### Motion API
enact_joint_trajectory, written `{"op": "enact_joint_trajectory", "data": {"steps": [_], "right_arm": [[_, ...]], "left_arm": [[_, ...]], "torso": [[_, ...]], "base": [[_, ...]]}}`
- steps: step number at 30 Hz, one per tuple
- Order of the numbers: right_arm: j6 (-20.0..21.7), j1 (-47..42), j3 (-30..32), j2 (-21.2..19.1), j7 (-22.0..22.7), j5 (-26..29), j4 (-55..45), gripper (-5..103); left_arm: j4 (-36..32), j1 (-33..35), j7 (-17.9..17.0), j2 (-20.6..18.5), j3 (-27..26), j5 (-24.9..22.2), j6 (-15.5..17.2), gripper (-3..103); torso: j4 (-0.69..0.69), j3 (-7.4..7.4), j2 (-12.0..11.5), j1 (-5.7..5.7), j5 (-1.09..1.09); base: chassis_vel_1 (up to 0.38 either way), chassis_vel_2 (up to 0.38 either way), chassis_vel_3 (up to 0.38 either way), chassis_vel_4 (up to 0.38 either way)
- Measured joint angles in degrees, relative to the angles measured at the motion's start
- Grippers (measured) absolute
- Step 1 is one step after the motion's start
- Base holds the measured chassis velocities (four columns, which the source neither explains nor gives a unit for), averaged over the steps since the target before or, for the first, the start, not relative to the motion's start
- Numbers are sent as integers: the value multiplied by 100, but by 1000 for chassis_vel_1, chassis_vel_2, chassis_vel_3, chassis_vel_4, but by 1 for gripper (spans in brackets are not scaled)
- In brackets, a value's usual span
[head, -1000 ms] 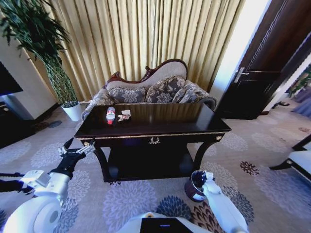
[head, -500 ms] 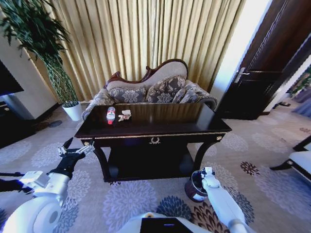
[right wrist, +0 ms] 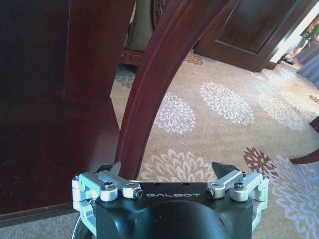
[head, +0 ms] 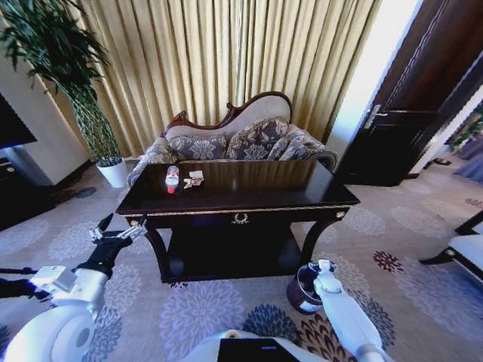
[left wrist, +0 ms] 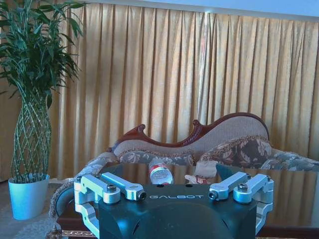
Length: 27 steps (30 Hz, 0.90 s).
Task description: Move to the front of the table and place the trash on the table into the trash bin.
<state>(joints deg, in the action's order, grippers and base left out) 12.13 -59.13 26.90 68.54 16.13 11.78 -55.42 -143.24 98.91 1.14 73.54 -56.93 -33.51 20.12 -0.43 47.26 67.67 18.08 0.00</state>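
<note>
Trash bin (head: 303, 290) beneath right claw (head: 324, 266)

Glossy dark wood table (head: 249, 192), clear plastic bottle (head: 172, 179)

Floral sofa (head: 241, 139) (curtains (head: 226, 53) behind), potted plant (head: 72, 83)

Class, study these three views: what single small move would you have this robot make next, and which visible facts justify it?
Probably move the left gripper forward and down toward the plastic bottle. The bottle and a crumpled wrapper lie at the table's far left corner; that gripper is open, empty and higher than the tabletop. The right gripper, also open, hangs above the trash bin on the carpet.
</note>
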Motion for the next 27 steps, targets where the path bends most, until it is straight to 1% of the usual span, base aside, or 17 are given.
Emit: {"op": "enact_joint_trajectory", "data": {"steps": [1, 2, 9, 12, 13, 14, 15, 16, 18, 19, 20, 22, 23, 24, 25, 27], "right_arm": [[0, 0, 0, 0, 0, 0, 0, 97], [5, -19, 12, 2, 0, 4, -10, 100], [20, -127, 30, 1, -3, 11, -57, 100], [92, -316, 108, -1, -102, 218, -474, 100], [92, -316, 108, -1, -102, 218, -474, 100], [93, -368, 118, -1, -132, 348, -621, 100], [49, -492, 138, 0, -170, 601, -990, 100], [-4, -569, 172, 2, -204, 687, -1234, 100], [-59, -683, 232, 1, -286, 768, -1574, 100], [-59, -683, 232, 1, -286, 768, -1574, 100], [-86, -854, 297, 1, -383, 894, -2103, 100], [-102, -1061, 365, 17, -484, 1079, -2898, 100], [-102, -1061, 365, 17, -484, 1079, -2898, 100], [-115, -1139, 376, 34, -535, 1142, -3230, 100], [-135, -1276, 369, 74, -620, 1201, -3779, 100], [-140, -1320, 360, 86, -646, 1207, -3957, 100]], "left_arm": [[0, 0, 0, 0, 0, 0, 0, 100], [0, 8, 24, 5, -16, -1, -3, 100], [0, 30, 36, 18, -17, -2, -11, 100], [0, 11, 32, 3, -11, -9, -11, 100], [0, 11, 32, 3, -11, -9, -11, 100], [0, 9, 32, 2, -9, -10, -11, 100], [0, 5, 29, -1, -4, -13, -11, 100], [0, 5, 28, -2, -3, -14, -12, 100], [0, 7, 26, -4, -4, -15, -12, 100], [0, 7, 26, -4, -4, -15, -12, 100], [0, 9, 12, -9, -7, -16, -14, 100], [0, 11, -9, -6, -9, -48, -14, 100], [0, 11, -9, -6, -9, -48, -14, 100], [0, 12, -23, -1, -8, -84, -5, 100], [0, 13, -47, 1, 2, -116, 4, 100], [0, 13, -51, 1, 6, -126, 5, 100]], "torso": [[0, 0, 0, 0, 0], [0, 0, 0, 0, 0], [0, 0, 0, 0, 1], [-1, 0, 0, 0, 0], [-1, 0, 0, 0, 0], [-2, 0, 0, 0, 0], [-1, 0, 0, 0, 0], [1, 0, 0, 0, 1], [2, 0, 0, 0, -1], [2, 0, 0, 0, -1], [-1, 0, 0, 0, 0], [-1, 0, 0, 0, -1], [-1, 0, 0, 0, -1], [0, 0, 0, 0, -2], [1, 0, 0, 0, 0], [1, 0, 0, 0, 1]], "base": [[0, 0, 0, 0], [0, 0, 0, 0], [0, 0, 0, 0], [0, 0, 0, 0], [0, 0, 0, 0], [0, 0, 0, 0], [0, 0, 0, 0], [0, 0, 0, 0], [0, 0, 0, 0], [0, 0, 0, 0], [0, 0, 0, 0], [0, 0, 0, 0], [0, 0, 0, 0], [0, 0, 0, 0], [0, 0, 0, 0], [0, 0, 0, 0]]}}
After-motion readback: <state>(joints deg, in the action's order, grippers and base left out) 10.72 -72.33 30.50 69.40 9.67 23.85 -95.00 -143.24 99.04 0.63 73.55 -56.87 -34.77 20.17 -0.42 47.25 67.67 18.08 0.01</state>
